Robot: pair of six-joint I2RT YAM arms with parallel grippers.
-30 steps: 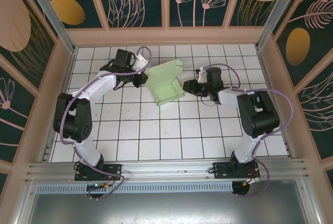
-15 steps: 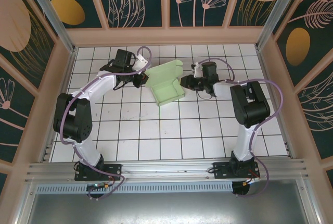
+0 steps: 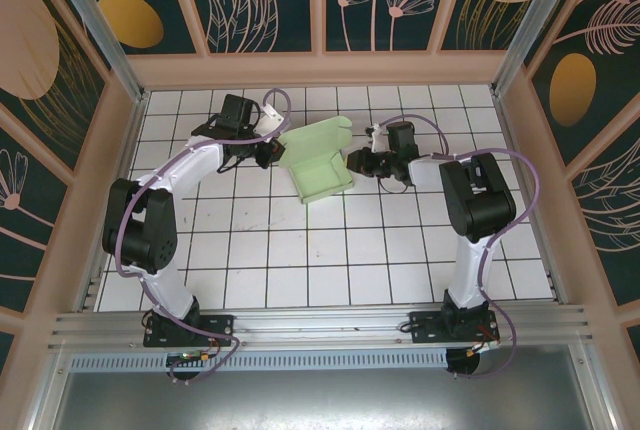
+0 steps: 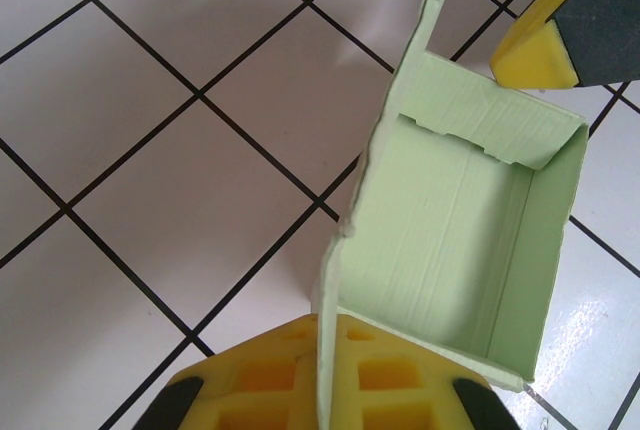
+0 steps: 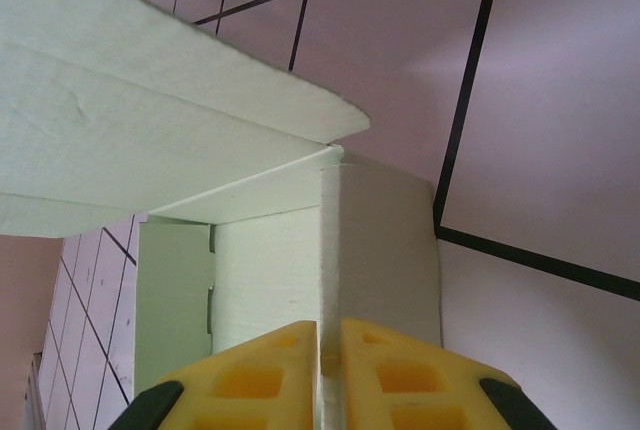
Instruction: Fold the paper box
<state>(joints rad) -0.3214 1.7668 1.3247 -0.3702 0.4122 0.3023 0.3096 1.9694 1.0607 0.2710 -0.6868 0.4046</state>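
The paper box (image 3: 318,162) is pale mint-green card, part folded into an open tray with its lid flap raised at the back, on the white tiled floor between the arms. My left gripper (image 3: 268,152) is shut on the left edge of the box's lid flap; in the left wrist view the thin card edge (image 4: 326,375) runs between the yellow pads and the tray interior (image 4: 455,240) lies to the right. My right gripper (image 3: 358,162) is closing on the box's right wall (image 5: 329,280), with the lid flap (image 5: 150,120) overhead. The right gripper's yellow fingertip (image 4: 535,50) shows beyond the far wall.
The tiled floor (image 3: 300,250) is fenced by wooden walls (image 3: 320,68) at the back and sides. An aluminium rail (image 3: 320,325) crosses the near edge by the arm bases. Open tiles lie in front of the box.
My right gripper has slid left along the floor and is closing on the box's right wall. The left arm and the box have stayed in place.
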